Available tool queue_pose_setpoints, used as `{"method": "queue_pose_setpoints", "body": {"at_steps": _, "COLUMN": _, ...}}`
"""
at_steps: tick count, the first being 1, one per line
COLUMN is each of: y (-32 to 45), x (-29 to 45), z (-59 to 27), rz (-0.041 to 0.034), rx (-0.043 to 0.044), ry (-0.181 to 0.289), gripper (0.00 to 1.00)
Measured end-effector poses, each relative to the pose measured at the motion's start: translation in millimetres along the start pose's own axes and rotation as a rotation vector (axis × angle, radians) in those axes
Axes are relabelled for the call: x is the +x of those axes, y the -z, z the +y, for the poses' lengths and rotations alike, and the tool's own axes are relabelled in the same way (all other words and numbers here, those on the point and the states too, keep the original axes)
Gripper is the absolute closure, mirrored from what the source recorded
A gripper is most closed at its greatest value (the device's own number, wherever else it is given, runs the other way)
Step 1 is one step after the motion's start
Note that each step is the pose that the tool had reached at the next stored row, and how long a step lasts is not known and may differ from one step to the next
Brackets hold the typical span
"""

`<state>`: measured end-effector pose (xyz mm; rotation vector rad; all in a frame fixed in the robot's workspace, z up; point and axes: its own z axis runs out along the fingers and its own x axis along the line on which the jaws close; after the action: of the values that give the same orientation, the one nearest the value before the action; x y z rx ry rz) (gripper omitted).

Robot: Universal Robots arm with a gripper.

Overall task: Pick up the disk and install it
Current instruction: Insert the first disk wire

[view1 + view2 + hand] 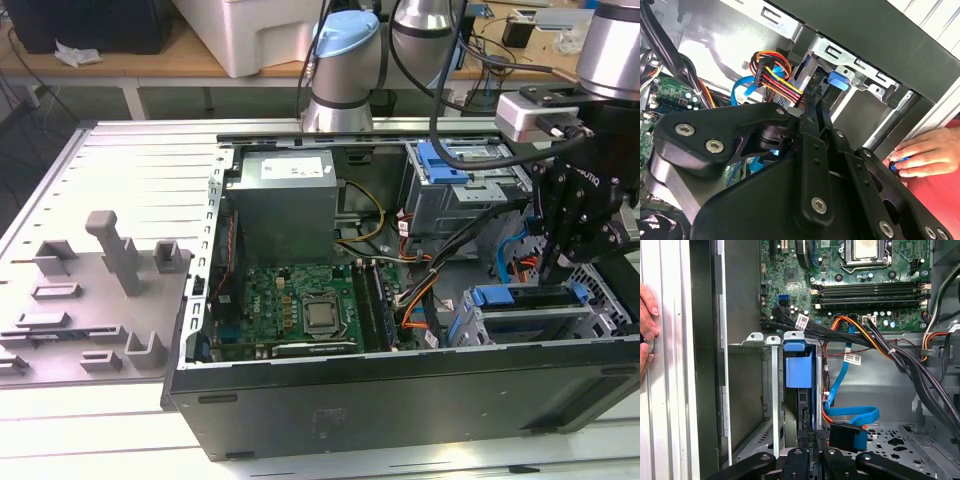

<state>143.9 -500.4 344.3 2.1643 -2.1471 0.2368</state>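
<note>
Disk (pixel 799 371): seated upright in drive cage (pixel 756 340), blue frame at 12 o'clock; claw (pixel 809 437) fingers together at its edge, contact unclear.

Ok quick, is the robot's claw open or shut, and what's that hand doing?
Gripper: almost shut.
Person's hand: resting beside the case.

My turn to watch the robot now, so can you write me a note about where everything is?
Gripper: fingers look shut. The tips are at the disk's upper edge, and contact is unclear.
Disk: it stands on edge in the drive cage inside the open computer case, blue frame showing.
A person's hand is beside the case.
Done: the disk is picked up and in its slot.
Left: I cannot tell whether it is fully seated.
</note>
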Motion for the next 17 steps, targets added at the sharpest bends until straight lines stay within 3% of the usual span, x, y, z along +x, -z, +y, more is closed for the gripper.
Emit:
{"method": "queue_pose_setpoints", "body": {"at_steps": 2, "y": -0.1, "x": 0.7, "z": -0.4, "rz": -0.0025, "rx": -0.0001, "ry": 0.0, "gripper": 0.83}}
{"method": "queue_pose_setpoints", "body": {"at_steps": 5, "y": -0.5, "x": 2.0, "z": -1.1, "rz": -0.0126, "rx": 0.0, "ry": -0.001, "gripper": 0.83}}
{"method": "queue_pose_setpoints", "body": {"at_steps": 17, "y": -1.5, "x": 6.7, "z": -1.0, "rz": -0.019, "rx": -0.0004, "ry": -0.003, "gripper": 0.83}}
